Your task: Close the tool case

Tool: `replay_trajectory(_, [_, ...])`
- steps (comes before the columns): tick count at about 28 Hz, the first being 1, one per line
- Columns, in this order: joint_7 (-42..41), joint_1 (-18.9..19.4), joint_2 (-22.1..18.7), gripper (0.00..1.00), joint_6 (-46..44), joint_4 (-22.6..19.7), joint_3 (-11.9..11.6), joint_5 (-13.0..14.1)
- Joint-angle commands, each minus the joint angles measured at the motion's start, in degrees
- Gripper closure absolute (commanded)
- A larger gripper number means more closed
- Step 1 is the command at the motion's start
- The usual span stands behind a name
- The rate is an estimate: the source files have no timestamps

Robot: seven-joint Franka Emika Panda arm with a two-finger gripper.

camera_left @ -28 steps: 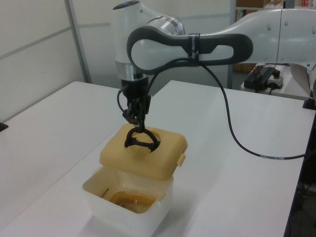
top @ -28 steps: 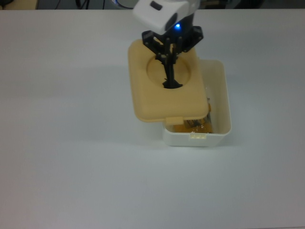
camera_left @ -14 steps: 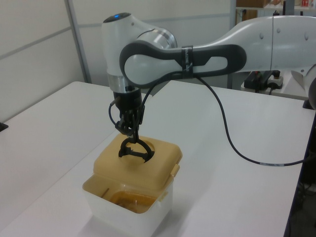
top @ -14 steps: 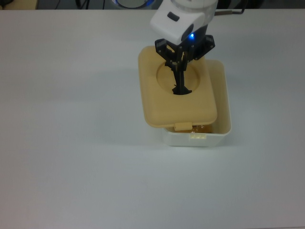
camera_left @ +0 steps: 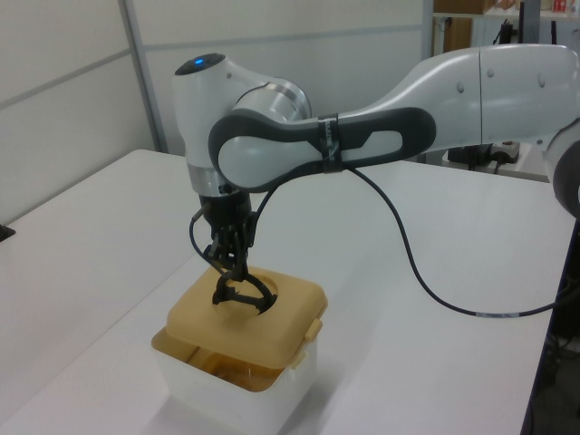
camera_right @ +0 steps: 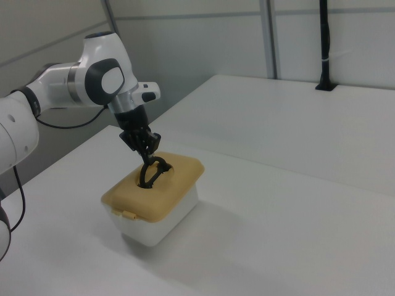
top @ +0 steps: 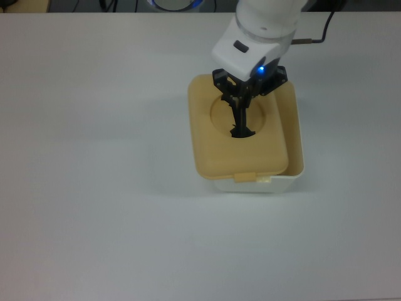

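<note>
The gripper is pointing straight down over the lid, with its fingers pinched together on the top of the black handle, which is standing up out of the lid's round recess. In the left view the gripper is hanging from the white and grey arm, and the handle is spreading out below it into the recess. In the right view the same grip is showing, the gripper closed on the handle.

The lid is sitting over the tub but is not lining up with it. In the top view it is lying shifted toward the top view's left, so a strip of the tub's rim is showing along the top view's right, and part of the front wall is showing below the lid's small tab. In the left view the near edge of the lid is standing a little above the tub's rim, and something yellow-orange is showing through the gap there. In the right view the lid is covering nearly all of the tub.

The case is resting on the white table, in the upper right part of the top view. A black cable is running from the arm across the table in the left view.
</note>
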Motion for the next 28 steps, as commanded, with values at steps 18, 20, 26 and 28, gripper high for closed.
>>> replay_trajectory(18, [4.73, 3.63, 0.18, 1.0, 1.88, -0.43, 1.4, -1.8])
replay_trajectory(20, [4.99, 3.72, 0.35, 1.0, 1.88, -0.43, 1.4, -1.89])
replay_trajectory(26, [4.82, 3.8, 0.53, 0.0, 1.88, -0.43, 1.22, -2.24])
replay_trajectory(28, [4.82, 3.8, 0.53, 0.0, 1.88, -0.43, 1.22, -2.5])
